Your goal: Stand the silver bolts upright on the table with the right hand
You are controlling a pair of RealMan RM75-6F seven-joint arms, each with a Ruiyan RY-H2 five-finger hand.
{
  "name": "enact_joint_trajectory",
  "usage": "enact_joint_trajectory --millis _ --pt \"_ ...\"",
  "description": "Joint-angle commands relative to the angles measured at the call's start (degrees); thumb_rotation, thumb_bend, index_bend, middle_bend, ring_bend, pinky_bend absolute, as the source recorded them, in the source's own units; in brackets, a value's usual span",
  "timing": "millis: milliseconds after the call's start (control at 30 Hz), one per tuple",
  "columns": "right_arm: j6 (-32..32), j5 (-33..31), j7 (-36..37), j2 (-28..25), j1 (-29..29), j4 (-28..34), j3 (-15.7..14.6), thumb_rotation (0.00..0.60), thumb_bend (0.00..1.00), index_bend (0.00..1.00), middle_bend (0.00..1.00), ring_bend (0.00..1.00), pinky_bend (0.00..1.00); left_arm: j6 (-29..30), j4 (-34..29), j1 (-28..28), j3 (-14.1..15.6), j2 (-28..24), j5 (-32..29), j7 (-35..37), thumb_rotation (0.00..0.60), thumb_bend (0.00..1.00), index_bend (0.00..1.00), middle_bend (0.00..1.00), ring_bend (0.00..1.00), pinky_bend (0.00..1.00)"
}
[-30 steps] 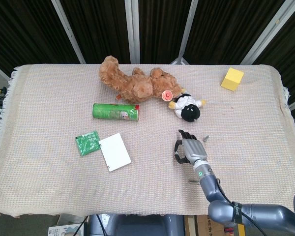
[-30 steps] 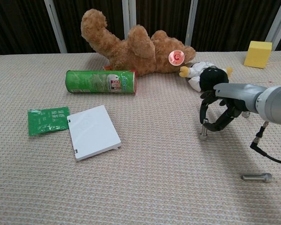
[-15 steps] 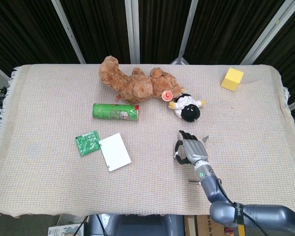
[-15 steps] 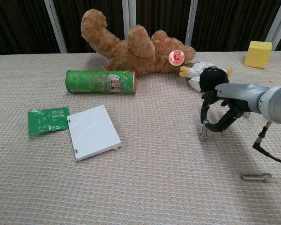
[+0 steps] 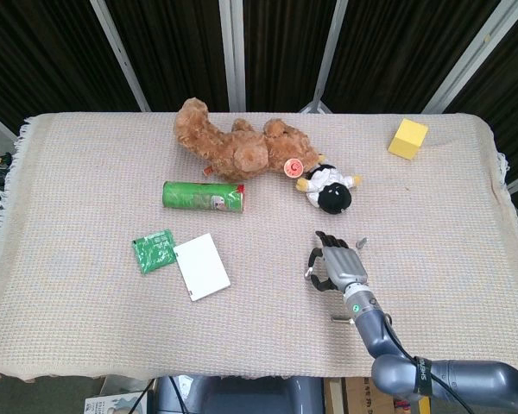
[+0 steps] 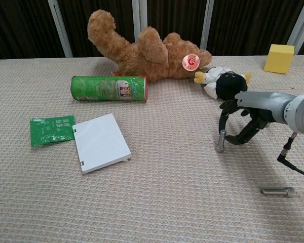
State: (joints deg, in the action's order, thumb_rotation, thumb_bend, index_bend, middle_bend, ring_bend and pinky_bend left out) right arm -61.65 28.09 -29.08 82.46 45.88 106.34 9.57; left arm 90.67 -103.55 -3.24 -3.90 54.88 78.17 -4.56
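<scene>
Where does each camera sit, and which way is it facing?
Head view: high above the near edge, looking steeply down on the whole table; the right hand and arm show at bottom right.
Chest view: low at the near edge, looking across the table toward the dark back wall; the right hand enters from the right.
Shared: the right hand, upright bolt, lying bolt, teddy bear, green can, white card, green packet and yellow block. The left hand shows in neither.
</scene>
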Motion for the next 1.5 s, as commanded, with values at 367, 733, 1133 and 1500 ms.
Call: enact_joint_trajectory --millis 367,733,1133,1500 --pt "-0.5 0.3 0.5 -0.3 -0.3 0.3 -0.3 0.600 0.43 0.46 0.01 0.01 0.09 0.1 0.0 0.0 0.0 0.0 0.1 0.0 0.600 0.12 0.09 0.07 0.05 0.18" --pt "-1.0 -0.6 0.2 -1.5 -0.5 0.8 -0.4 0.600 0.43 0.37 0.01 0.00 0.09 0.1 0.0 -0.1 0.0 0.0 0.0 0.0 0.600 0.12 0.09 0.07 0.05 0.18" --pt "-2.1 3.1 1.8 -9.3 -3.8 6.6 -2.7 0.600 0.40 0.33 0.00 0.00 0.09 0.2 -0.2 0.0 0.2 0.2 0.4 -0.7 0.600 0.12 0.09 0.07 0.05 0.18" --pt "-3.8 13.4 4.4 -11.6 -8.2 10.3 -6.3 0.600 0.30 0.30 0.00 0.00 0.09 0.4 -0.3 -0.2 0.1 0.1 0.2 -0.6 0.600 0.12 0.09 0.07 0.05 0.18"
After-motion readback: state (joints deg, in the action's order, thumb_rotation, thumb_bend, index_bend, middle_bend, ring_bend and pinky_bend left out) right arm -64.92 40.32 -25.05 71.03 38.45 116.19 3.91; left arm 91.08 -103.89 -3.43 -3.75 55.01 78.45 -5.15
